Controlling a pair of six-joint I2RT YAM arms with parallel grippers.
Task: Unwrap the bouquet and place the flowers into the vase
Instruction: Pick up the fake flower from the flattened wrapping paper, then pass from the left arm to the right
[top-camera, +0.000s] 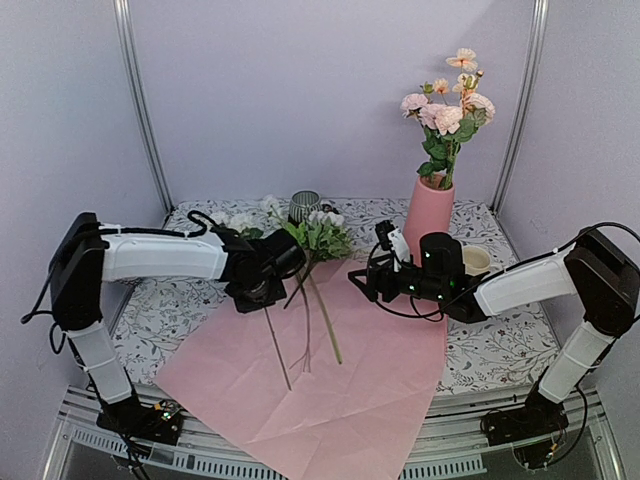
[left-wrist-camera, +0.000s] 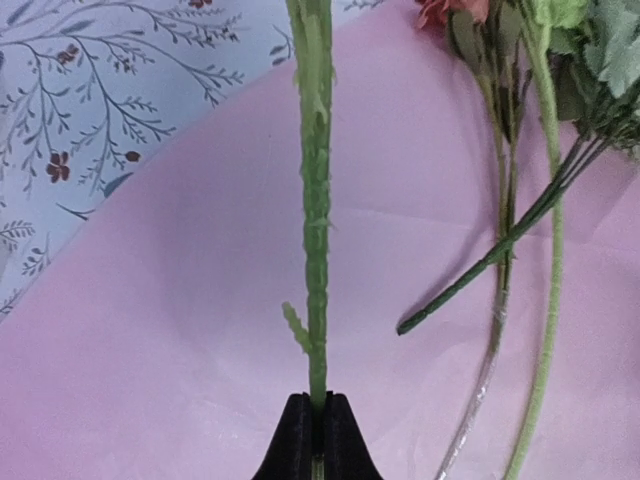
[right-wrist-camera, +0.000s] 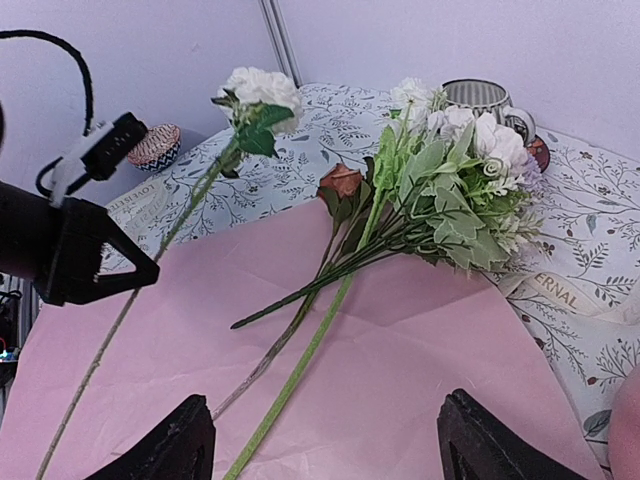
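Left hand (left-wrist-camera: 318, 402) is clamped on a white flower's stem (left-wrist-camera: 317, 200), which slants over the pink paper (left-wrist-camera: 180, 330). Right hand (right-wrist-camera: 325, 400) hangs wide open, holding nothing, facing the loose flowers (right-wrist-camera: 450, 190) lying at the paper's far edge. The vase (top-camera: 429, 215) stands on the tabletop (top-camera: 180, 310) behind it, several blooms (top-camera: 447, 110) already inside

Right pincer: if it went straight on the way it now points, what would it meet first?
Probably the loose stems lying on the pink paper, just ahead of the open right pincer. The leafy bunch lies beyond them. Depth is unclear, so it might touch the paper first.
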